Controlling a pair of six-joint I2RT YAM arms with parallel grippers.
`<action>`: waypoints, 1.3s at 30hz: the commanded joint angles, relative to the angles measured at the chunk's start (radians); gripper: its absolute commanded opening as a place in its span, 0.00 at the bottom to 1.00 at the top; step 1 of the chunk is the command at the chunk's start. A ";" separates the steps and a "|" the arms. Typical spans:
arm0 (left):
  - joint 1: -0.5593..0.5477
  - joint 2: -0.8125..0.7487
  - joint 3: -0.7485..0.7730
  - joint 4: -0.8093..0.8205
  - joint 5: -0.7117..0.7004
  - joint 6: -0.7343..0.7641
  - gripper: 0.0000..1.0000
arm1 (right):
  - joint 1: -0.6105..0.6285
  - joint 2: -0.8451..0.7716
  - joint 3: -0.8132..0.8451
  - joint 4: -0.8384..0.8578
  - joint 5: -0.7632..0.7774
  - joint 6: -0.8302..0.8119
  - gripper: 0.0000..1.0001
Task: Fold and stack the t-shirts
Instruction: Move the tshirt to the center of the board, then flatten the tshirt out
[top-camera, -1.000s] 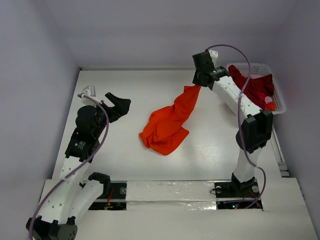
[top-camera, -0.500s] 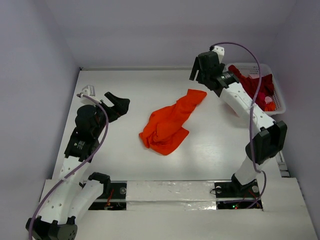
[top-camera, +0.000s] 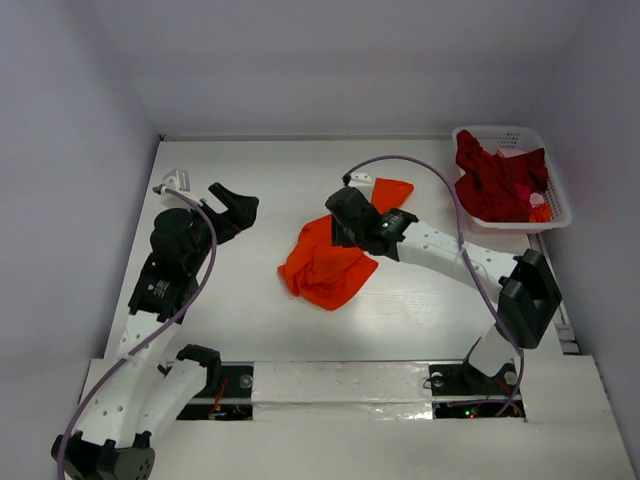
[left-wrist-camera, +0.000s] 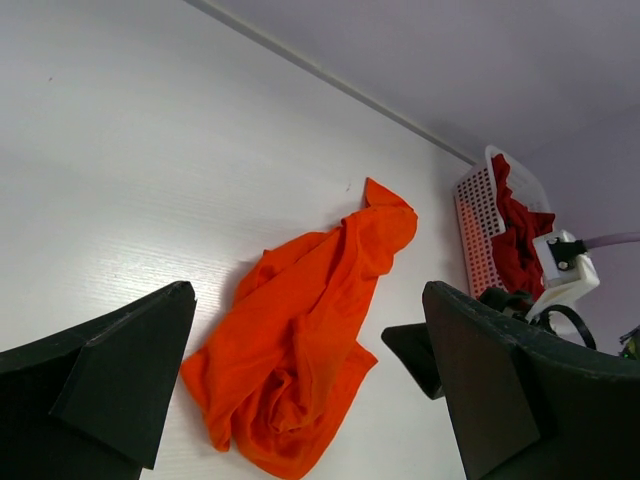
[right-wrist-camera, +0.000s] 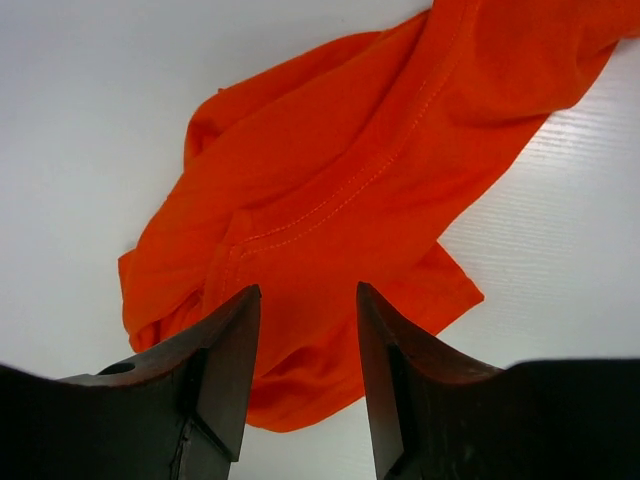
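A robotics lab test cell, not a home: a bare white counter (top-camera: 420, 310) boxed in by blank pale walls (top-camera: 300, 60), a left arm (top-camera: 165, 265) and a right arm (top-camera: 450, 252) bolted to a taped rail (top-camera: 330, 382) along the bottom edge, a purple cable (top-camera: 400, 159) looping loose; only the orange t-shirt (top-camera: 320, 270) at centre and a basket (top-camera: 500, 130) at upper right look domestic

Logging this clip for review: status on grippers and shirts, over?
Left gripper open, off to the side. Right gripper open, over crumpled orange t-shirt, unfolded. Crimson t-shirts heaped in basket. Nothing in the way.
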 joint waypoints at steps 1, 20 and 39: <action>-0.004 -0.027 0.056 0.009 -0.013 0.023 0.97 | 0.021 -0.005 0.011 0.102 0.009 0.062 0.49; -0.004 -0.016 0.062 0.009 -0.011 0.029 0.98 | 0.218 0.113 0.070 0.050 0.058 0.158 0.53; -0.004 -0.031 0.046 0.003 -0.008 0.028 0.98 | 0.320 0.203 0.017 0.015 0.144 0.304 0.50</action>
